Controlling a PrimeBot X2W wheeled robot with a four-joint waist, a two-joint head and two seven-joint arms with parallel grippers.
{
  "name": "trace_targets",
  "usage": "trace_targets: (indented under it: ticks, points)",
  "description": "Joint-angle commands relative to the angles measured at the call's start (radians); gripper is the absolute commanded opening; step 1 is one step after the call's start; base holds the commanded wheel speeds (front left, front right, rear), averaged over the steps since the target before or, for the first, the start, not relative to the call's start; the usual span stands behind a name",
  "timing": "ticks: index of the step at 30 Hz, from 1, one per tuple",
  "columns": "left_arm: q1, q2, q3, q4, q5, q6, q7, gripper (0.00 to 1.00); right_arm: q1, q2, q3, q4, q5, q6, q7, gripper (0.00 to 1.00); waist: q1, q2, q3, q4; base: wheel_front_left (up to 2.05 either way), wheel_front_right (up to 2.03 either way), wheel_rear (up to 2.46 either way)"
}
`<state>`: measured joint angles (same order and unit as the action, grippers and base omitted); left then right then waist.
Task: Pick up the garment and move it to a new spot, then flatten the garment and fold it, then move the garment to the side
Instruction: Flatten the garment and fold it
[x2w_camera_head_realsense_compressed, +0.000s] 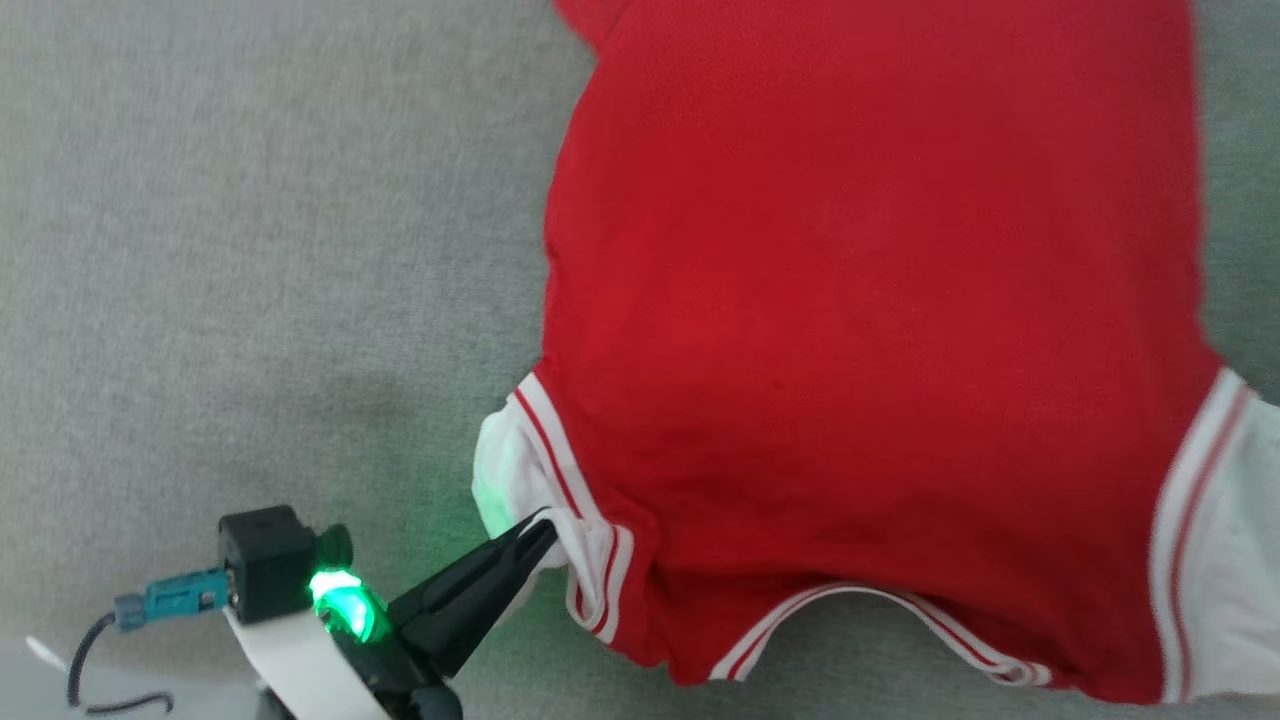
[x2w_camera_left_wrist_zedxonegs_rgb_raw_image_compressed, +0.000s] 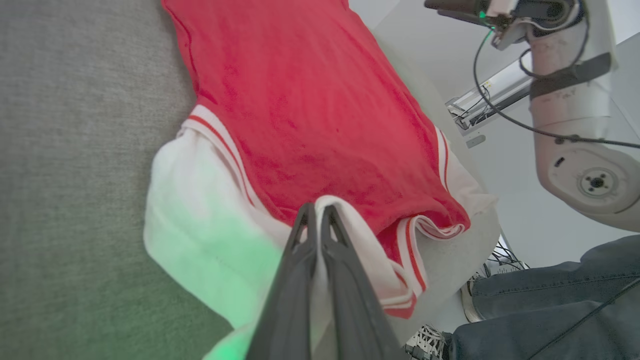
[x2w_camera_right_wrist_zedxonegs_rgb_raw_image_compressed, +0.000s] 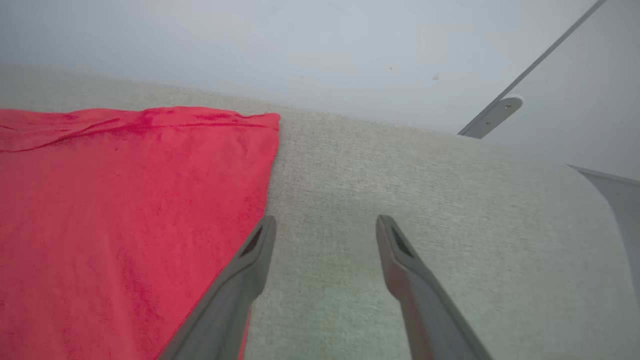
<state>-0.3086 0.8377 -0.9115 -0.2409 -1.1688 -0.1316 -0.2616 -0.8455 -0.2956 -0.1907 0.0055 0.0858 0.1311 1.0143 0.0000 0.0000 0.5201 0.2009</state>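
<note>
The garment (x2w_camera_head_realsense_compressed: 870, 330) is a red T-shirt with white sleeves and striped trim, spread plain side up on a grey cloth surface (x2w_camera_head_realsense_compressed: 250, 250). Its neckline lies near the bottom edge of the head view. My left gripper (x2w_camera_head_realsense_compressed: 545, 528) is shut on the white left sleeve (x2w_camera_left_wrist_zedxonegs_rgb_raw_image_compressed: 200, 230), pinching a fold of it between its fingers (x2w_camera_left_wrist_zedxonegs_rgb_raw_image_compressed: 330, 220). Beside the garment's (x2w_camera_right_wrist_zedxonegs_rgb_raw_image_compressed: 125, 215) right edge hovers my right gripper (x2w_camera_right_wrist_zedxonegs_rgb_raw_image_compressed: 325, 225), open, nothing between its fingers, above bare surface. Any lettering is hidden.
The grey cloth surface (x2w_camera_right_wrist_zedxonegs_rgb_raw_image_compressed: 425, 200) stretches left of the garment and beyond its hem. In the left wrist view the right arm (x2w_camera_left_wrist_zedxonegs_rgb_raw_image_compressed: 575, 125) rises past the surface's edge, and a person's jeans-clad legs (x2w_camera_left_wrist_zedxonegs_rgb_raw_image_compressed: 550, 310) and a shoe (x2w_camera_left_wrist_zedxonegs_rgb_raw_image_compressed: 425, 342) are beside it.
</note>
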Motion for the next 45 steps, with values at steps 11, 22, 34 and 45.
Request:
trace_targets:
  ticks: [11, 22, 34, 45]
  points:
    - [-0.138, -0.019, -0.052, -0.029, 0.006, 0.002, -0.005, 0.00, -0.306, 0.058, -0.007, 0.275, -0.213, -0.001, 0.110, 1.00, 0.0000, 0.0000, 0.191, 0.120, 0.00, 0.00, 0.00]
    - [-0.147, -0.034, -0.041, -0.019, 0.014, 0.002, -0.005, 0.00, -0.326, 0.090, -0.020, 0.365, -0.263, -0.001, 0.115, 0.00, 0.0000, 0.0000, 0.199, 0.119, 0.00, 0.00, 0.00]
    - [-0.021, -0.001, 0.032, 0.029, -0.009, 0.002, -0.005, 0.00, -0.084, -0.074, 0.037, 0.173, -0.011, -0.001, 0.114, 0.00, 0.0000, 0.0000, -0.029, 0.011, 0.00, 0.00, 0.00]
    - [0.024, 0.030, 0.057, 0.059, -0.032, 0.002, -0.005, 0.00, 0.526, -0.130, -0.040, -0.277, 0.279, -0.001, 0.300, 0.00, 0.0000, 0.0000, -0.126, -0.080, 0.00, 0.00, 0.00]
